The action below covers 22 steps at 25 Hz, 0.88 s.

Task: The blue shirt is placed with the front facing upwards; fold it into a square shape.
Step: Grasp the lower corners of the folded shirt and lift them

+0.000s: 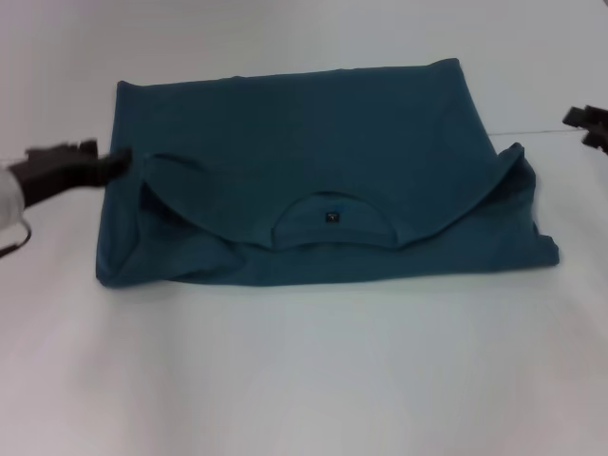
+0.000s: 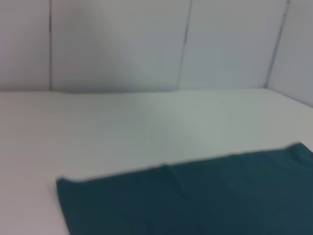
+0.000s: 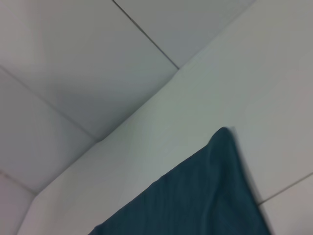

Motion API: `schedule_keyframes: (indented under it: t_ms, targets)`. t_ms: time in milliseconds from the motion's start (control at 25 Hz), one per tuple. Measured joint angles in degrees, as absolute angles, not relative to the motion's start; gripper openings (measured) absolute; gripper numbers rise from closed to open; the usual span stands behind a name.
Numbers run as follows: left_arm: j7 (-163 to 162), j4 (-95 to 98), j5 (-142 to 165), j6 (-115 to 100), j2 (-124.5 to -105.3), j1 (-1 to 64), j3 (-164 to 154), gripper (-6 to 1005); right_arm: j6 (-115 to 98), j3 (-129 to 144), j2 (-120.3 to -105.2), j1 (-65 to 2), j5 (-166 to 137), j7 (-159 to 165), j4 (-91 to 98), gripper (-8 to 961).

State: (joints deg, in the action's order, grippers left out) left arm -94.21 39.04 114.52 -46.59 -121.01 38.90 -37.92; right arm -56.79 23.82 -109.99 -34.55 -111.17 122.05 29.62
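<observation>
The bench [image 1: 304, 380] carries the blue shirt [image 1: 313, 142] spread across its middle, already doubled over so that the plain back faces up and the neckline with its small dark neck label [image 1: 331, 218] sits at the near edge. You have a wide rectangle here, not yet a square, so my reading is that a sideways fold or two is left to do.

Watch the layers first. The near flap lies loose and wrinkled, with a raised crease on the robot's left and a bulging corner on its right (that right corner already sticks out past the rest). If you lift one side without catching every layer, the lower cloth would likely stay behind and the fold come out skewed. A quick drag could also slide the whole shirt across the smooth bench.

Your left gripper [image 1: 112, 166] sits at the shirt's left edge, its dark tip right against the cloth; it is blurred, so you cannot tell whether it is spread or closed, nor whether it has any cloth in it. Your right gripper [image 1: 586, 122] shows only as a sliver at the far right, well apart from the shirt, and it is partly open.
</observation>
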Motion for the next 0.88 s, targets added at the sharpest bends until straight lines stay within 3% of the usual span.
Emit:
schedule_keyframes:
  t_ms: [120,200,320,800,880]
  targets:
    - [-96.5,43.17,115.72,-50.99,-121.5,34.83,-41.58,541,-63.27,23.39,-110.62,-31.4,-110.99,120.6,33.42,515]
    - [-97.94,47.07,116.99,-52.14,-122.49,31.25,-46.15,551,-66.03,23.27,-111.45,-29.63,-110.9,119.87,35.82,602]
    - [-99.42,51.89,119.32,-50.95,-124.09,26.99,-51.2,565,-68.03,23.17,-112.38,-27.64,-110.25,119.45,37.79,639]
    - [-104.58,51.23,125.43,-47.97,-124.02,25.98,-57.84,626,-70.62,23.46,-113.12,-26.14,-108.72,118.83,37.97,670]
    - [-104.6,50.54,125.65,-47.08,-123.96,26.37,-58.24,597,-70.65,23.52,-113.25,-26.15,-108.75,118.83,37.99,669]
